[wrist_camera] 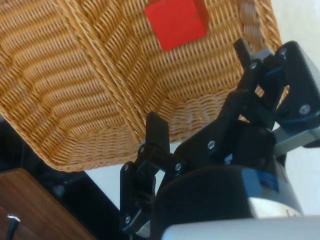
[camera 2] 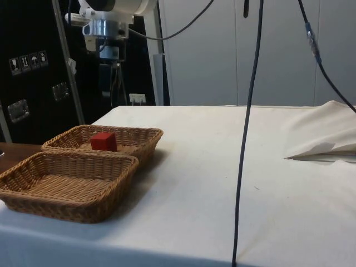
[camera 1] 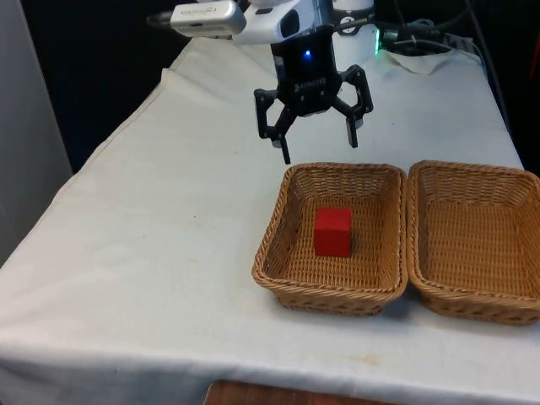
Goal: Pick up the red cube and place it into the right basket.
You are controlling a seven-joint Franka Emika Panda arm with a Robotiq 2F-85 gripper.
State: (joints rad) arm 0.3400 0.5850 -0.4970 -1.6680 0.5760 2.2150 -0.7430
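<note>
The red cube point(camera 1: 333, 232) point(camera 2: 103, 141) point(wrist_camera: 176, 22) rests on the floor of the wicker basket point(camera 1: 272, 245) point(camera 2: 136, 132) point(wrist_camera: 75, 65) on the front view's left. A second wicker basket point(camera 1: 506, 308) point(camera 2: 67, 194), with nothing in it, stands against it on the front view's right. My gripper point(camera 1: 320, 150) point(wrist_camera: 200, 85) hangs open in the air over the far rim of the basket that holds the cube, well above it, with nothing between its fingers point(wrist_camera: 157, 131).
A thin dark cable point(camera 2: 247, 128) hangs down in front of the side view. White cloth lies bunched up point(camera 2: 328, 130) further along the table. Cables and a white box point(camera 1: 422, 42) lie at the table's far end. A wooden edge point(camera 1: 253, 393) shows below the table's near edge.
</note>
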